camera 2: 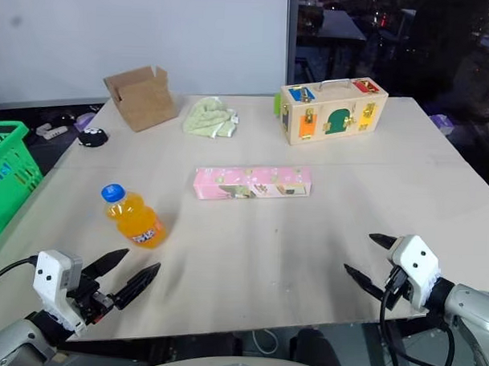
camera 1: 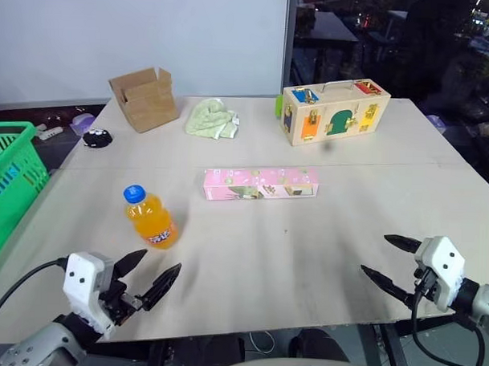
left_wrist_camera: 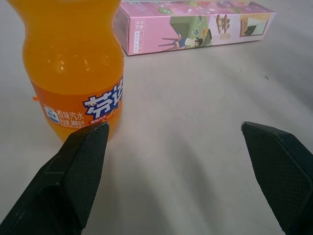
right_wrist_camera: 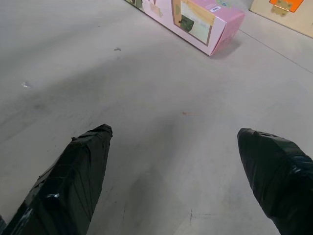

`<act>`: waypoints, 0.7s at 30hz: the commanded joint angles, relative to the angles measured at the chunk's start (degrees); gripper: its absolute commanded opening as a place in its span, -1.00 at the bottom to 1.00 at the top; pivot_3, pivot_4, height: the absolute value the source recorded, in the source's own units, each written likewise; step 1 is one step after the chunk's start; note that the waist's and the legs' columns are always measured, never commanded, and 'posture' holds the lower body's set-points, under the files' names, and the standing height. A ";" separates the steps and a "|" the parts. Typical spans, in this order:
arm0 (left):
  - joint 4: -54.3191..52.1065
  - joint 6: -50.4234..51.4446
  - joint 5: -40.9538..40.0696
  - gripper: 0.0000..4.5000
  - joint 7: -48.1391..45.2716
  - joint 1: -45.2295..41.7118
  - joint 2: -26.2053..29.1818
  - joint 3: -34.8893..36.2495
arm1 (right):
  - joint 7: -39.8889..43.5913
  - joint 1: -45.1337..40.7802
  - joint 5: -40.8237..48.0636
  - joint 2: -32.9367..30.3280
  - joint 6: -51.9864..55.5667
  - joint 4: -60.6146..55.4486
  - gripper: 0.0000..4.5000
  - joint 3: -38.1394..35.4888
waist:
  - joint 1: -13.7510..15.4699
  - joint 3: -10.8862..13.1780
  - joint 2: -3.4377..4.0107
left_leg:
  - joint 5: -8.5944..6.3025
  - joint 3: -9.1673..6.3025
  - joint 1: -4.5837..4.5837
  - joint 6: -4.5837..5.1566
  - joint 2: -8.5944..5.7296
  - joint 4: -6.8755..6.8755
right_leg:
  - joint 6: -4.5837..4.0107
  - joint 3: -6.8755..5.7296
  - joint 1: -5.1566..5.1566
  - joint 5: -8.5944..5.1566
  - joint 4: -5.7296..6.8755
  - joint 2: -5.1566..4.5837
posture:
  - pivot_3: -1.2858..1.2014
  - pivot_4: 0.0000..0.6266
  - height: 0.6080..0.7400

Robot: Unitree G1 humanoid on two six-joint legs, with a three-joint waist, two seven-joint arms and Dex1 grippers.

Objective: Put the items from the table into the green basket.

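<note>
hands wide apart-fingered, empty, left hand (camera 1: 156, 275) near bottle (camera 1: 150, 217)

pink carton (camera 1: 260, 184) flat, orange bottle (camera 1: 149, 217) standing

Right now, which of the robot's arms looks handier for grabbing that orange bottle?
Probably the left. The left gripper sits open just short of the bottle, and the green basket is on that side too. The right gripper hangs far across the table.
</note>
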 commanded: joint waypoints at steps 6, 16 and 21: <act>-1.65 -1.44 -1.54 1.00 -2.48 -1.18 1.05 -0.48 | 0.93 -6.89 1.11 -0.91 1.77 0.34 0.95 3.54 | 0.02 0.01 0.01 | 0.00 0.03 0.11 0.00 0.00 0.01 | 0.00 0.08 0.02 0.01 0.02 0.00 | 0.04 -1.00 1.00; -5.87 -2.57 0.56 1.00 -3.57 -2.24 3.39 -3.97 | 1.58 -33.25 -5.53 -3.51 8.94 6.94 0.95 17.64 | -0.08 0.15 0.11 | -0.01 0.24 0.13 0.02 0.03 -0.01 | 0.01 0.28 0.02 0.03 0.05 0.07 | 0.06 -1.00 1.00; -5.61 -3.08 0.21 1.00 -3.75 -4.21 4.22 -4.12 | 10.93 -61.43 -9.36 0.93 15.90 26.05 0.95 32.08 | 0.06 0.24 0.21 | 0.00 0.33 0.17 0.03 0.04 -0.02 | 0.01 0.37 0.01 0.04 0.07 0.10 | 0.08 -1.00 1.00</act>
